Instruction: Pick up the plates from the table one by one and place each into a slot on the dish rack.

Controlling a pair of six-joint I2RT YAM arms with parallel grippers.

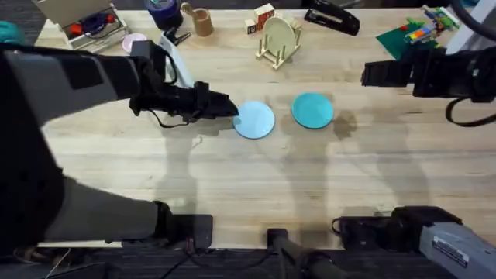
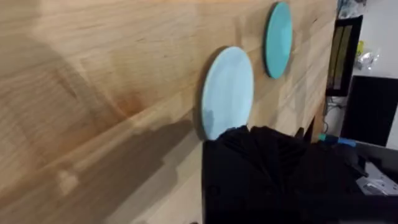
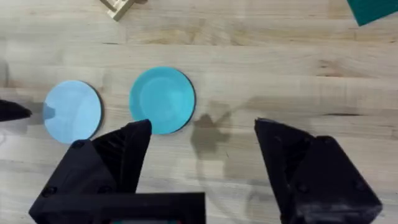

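Left hand [image 1: 232,108] at pale blue plate [image 1: 254,120] edge, teal plate [image 1: 313,110] just beside

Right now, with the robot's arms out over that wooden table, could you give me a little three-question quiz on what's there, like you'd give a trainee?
1. True or false: the light blue plate and the teal plate both lie flat on the table.
2. Which gripper is at the light blue plate's edge? A) left gripper B) right gripper
3. Fill in: the dish rack already holds a ____-coloured plate.

Key: 1 true. 2 A; the right gripper hangs open off to the teal plate's side. 3 cream.
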